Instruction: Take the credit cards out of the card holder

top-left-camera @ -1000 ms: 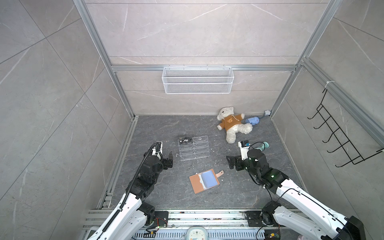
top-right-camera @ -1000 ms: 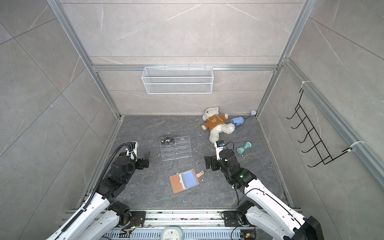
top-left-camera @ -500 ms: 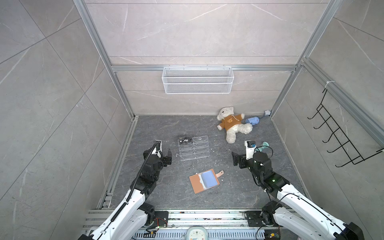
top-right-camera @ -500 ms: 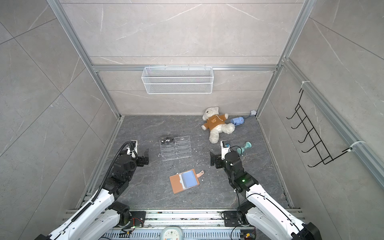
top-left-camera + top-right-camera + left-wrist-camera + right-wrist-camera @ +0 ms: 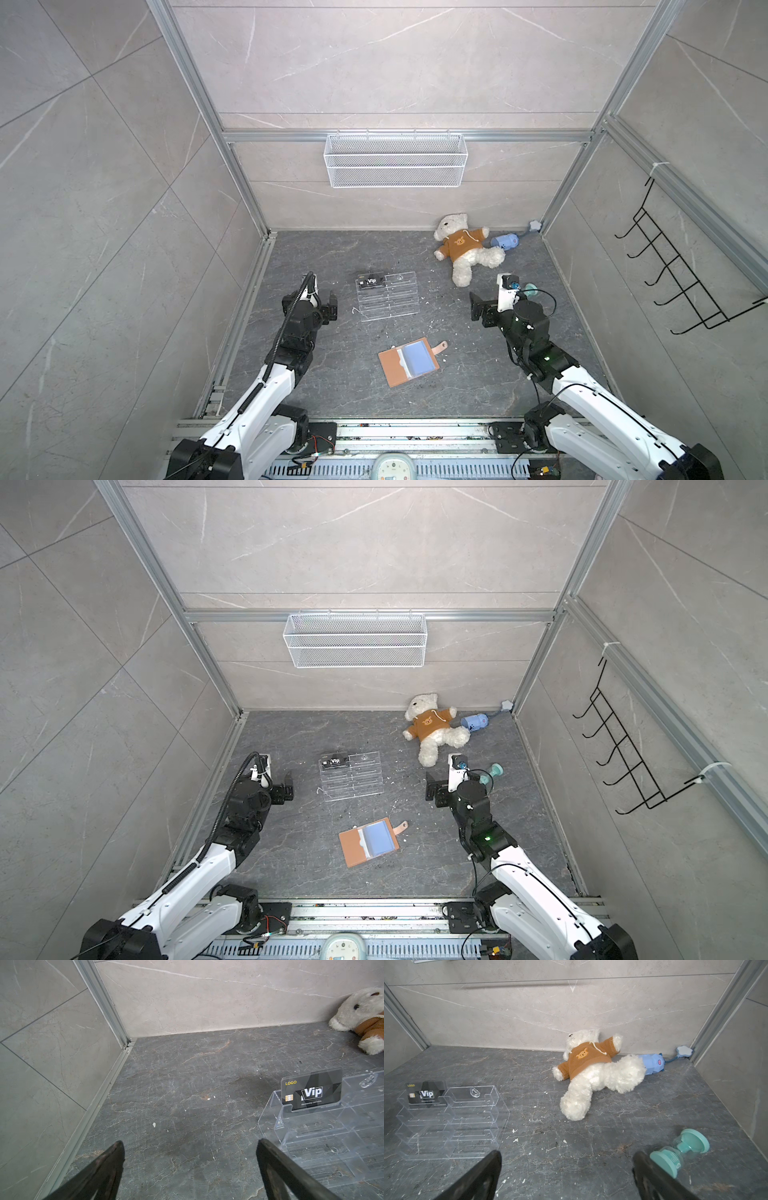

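Left wrist view: your left end effector (image 5: 190,1142) gapes wide, empty; right end effector (image 5: 566,1153) likewise; card holder (image 5: 409,361) lies open, untouched.

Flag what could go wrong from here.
The flat tan leather card holder lies open, unpinned; tugging may drag it. The teal hourglass-shaped plastic item lies beside the open right end effector; a swing could knock it. The black Vip cards in the clear acrylic rack could draw a grasp to the wrong holder.
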